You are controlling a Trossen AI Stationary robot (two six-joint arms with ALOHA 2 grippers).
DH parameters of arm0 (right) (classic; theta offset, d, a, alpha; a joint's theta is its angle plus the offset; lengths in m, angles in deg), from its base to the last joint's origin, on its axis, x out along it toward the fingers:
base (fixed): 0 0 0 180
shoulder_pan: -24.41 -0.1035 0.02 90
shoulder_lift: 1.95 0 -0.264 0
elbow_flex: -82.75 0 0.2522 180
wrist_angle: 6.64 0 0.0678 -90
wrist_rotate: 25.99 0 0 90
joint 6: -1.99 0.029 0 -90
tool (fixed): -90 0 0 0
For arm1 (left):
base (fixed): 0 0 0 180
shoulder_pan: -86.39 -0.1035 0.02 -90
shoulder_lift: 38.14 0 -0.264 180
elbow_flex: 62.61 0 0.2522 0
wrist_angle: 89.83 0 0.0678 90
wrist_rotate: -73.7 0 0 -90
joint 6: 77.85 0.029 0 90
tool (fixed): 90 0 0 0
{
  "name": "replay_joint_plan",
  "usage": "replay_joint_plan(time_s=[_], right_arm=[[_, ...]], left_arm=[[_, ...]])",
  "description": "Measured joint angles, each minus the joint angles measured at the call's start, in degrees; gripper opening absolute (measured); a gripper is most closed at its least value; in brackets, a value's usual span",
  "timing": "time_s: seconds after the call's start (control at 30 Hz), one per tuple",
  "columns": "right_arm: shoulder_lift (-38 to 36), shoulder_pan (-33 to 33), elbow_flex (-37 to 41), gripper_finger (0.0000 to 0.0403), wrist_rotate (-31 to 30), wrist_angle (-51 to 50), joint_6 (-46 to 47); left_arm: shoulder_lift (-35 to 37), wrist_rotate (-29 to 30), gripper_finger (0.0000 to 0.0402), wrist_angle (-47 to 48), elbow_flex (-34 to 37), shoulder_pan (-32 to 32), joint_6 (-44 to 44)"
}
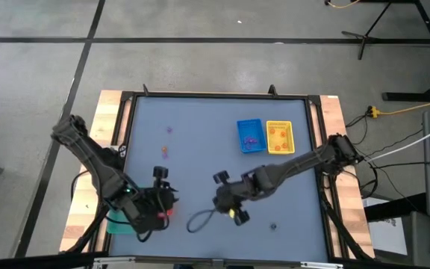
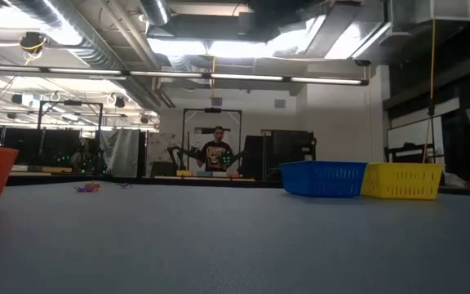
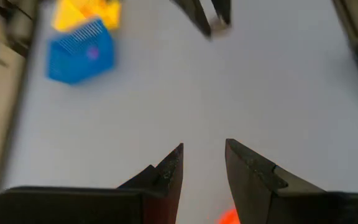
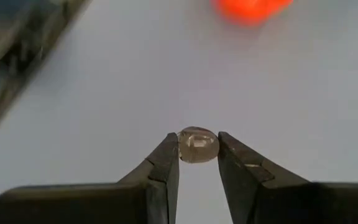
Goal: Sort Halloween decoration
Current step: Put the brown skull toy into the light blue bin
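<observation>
My right gripper is shut on a small round grey piece of Halloween decoration. In the high view it is near the table's middle, toward the near edge. My left gripper is open and holds nothing. It hovers at the near left by the orange bowl. Loose purple and orange pieces lie on the table left of the blue tray, with another purple piece farther back. A dark piece lies near the near edge. Only my right gripper shows in the low view. My right gripper pinches the small grey piece between the free ends of its two fingers, one fingertip on each side of it. The piece stands out just beyond the tips, with the grey table surface behind it.
The blue tray and the yellow tray stand side by side at the far right. A green tray sits at the near left corner under my left arm. A dark cable loop hangs from my right gripper. A person stands far behind the table.
</observation>
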Motion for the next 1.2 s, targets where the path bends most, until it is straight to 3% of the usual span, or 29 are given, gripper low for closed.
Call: replay_joint_plan(time_s=[0.23,0.43,0.87,1.2], right_arm=[[0.0,5.49,-0.41,0.0092,6.93,17.09,3.13],[0.0,8.08,-0.41,0.0092,7.82,26.29,10.61],[-0.02,8.48,-0.41,0.0092,10.31,38.62,27.17],[-0.04,8.5,-0.41,0.0092,8.25,40.72,36.6]], left_arm=[[1.14,13.98,0.0103,0.19,0.0,3.5,6.3],[0.66,21.79,0.0103,-0.11,0.0,7.52,6.26],[0.68,19.89,0.0103,-3.32,0.0,7.21,6.28],[0.68,20.16,0.0103,-3.91,0.0,4.83,9.63]])
